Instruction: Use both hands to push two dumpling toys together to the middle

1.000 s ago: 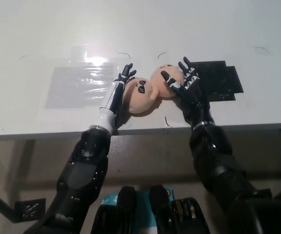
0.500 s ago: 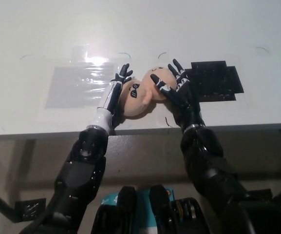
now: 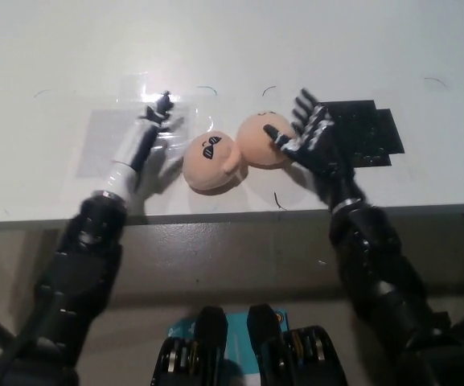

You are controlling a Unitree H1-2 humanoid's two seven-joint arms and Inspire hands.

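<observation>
Two peach dumpling toys lie touching each other near the table's front edge. The left dumpling [image 3: 211, 162] has a sunglasses face and the right dumpling [image 3: 262, 139] sits slightly farther back. My black right hand [image 3: 309, 134] is open, its spread fingers standing clear of the right dumpling's right side, the thumb over it. My left hand [image 3: 153, 119] is stretched out flat and open above the table to the left, apart from the left dumpling and blurred by motion.
A grey taped patch [image 3: 119, 145] lies under my left hand, with glare on it. Just right of my right hand is a black patch [image 3: 364, 133]. The table's front edge [image 3: 232, 215] runs close below the toys.
My left hand has pulled away from the left dumpling, moving left over the grey patch. The right hand has shifted a little right. The sunglasses dumpling now lies fully uncovered.
</observation>
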